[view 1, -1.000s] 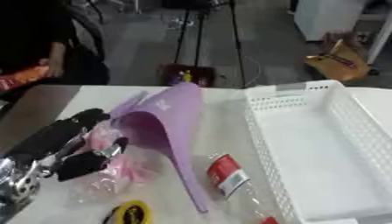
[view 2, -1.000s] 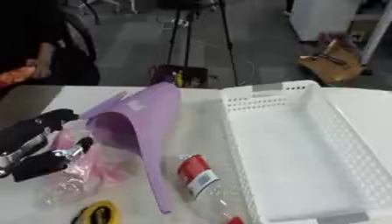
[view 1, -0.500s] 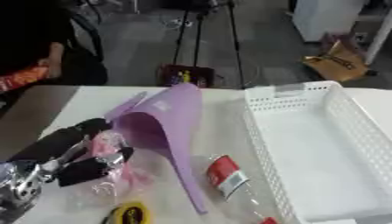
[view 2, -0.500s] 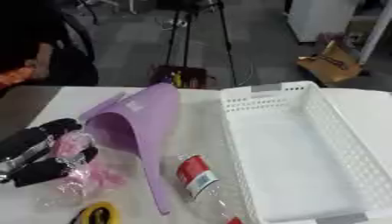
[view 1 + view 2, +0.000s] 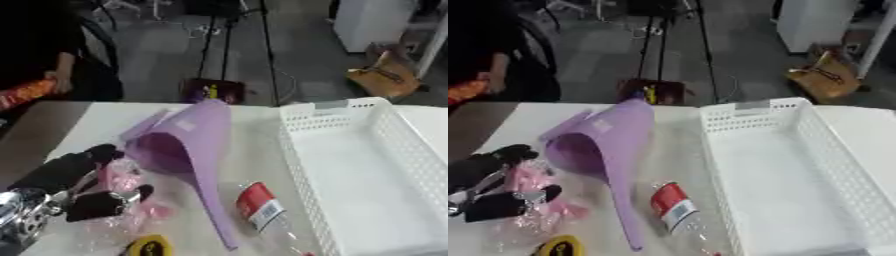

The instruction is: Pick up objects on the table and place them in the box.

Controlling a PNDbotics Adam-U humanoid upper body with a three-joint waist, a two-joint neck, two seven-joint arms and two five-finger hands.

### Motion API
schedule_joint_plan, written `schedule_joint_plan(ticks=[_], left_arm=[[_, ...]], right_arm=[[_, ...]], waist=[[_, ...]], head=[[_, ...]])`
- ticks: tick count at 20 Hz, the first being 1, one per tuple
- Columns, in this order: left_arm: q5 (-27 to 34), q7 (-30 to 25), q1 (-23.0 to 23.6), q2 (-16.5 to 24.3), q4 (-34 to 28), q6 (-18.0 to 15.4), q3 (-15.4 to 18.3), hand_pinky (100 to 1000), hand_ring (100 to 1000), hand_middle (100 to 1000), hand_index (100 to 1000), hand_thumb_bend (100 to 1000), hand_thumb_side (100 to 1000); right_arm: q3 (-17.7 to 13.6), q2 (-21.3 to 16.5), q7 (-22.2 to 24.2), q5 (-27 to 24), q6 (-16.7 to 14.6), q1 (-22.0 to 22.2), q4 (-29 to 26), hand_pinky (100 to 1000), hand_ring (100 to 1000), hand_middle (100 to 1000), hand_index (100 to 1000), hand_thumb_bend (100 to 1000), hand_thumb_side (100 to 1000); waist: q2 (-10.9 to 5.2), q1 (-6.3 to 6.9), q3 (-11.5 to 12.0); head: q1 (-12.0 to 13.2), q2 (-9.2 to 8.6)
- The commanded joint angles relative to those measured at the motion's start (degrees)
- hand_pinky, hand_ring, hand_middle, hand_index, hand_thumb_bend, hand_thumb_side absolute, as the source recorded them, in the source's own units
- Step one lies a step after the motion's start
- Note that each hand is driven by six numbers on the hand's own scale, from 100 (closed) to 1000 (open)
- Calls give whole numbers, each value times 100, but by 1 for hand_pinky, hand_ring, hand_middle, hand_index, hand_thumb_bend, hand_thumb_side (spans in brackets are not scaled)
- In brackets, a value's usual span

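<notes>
My left hand (image 5: 74, 189) hangs at the lower left over a clear bag of pink pieces (image 5: 122, 210), thumb and fingers apart on either side of its top. A purple dustpan (image 5: 184, 150) lies beside the bag with its long handle pointing toward me. To its right lies a clear bottle with a red label (image 5: 261, 210). A small yellow and black object (image 5: 150, 246) sits at the bottom edge. The white slatted box (image 5: 367, 175) fills the right side and holds nothing. My right hand is out of sight.
The table's far edge runs just behind the dustpan and box. Beyond it are a tripod (image 5: 236, 45), a brown bag (image 5: 385, 75) on the floor and a person in dark clothes (image 5: 52, 55) at the far left.
My left hand has barely moved at the lower left, and its fingers have stayed apart over the pink bag. The camera has shifted slightly.
</notes>
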Motion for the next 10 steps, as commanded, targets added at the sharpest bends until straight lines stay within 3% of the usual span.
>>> schedule_joint_plan(ticks=[1,10], left_arm=[[-108,-145,-74,138,-69,-51,50,778,890,1000,1000,533,993],[522,-498,-104,158,-69,35,48,728,868,1000,1000,518,928]], right_arm=[[-42,-109,-67,-51,-13,-1,-109,691,595,568,603,100,660],[-52,-114,-281,-74,24,-12,-109,687,594,562,595,100,645]], waist=[[-89,-1,-9],[-87,19,-12]], head=[[10,-70],[16,-60]])
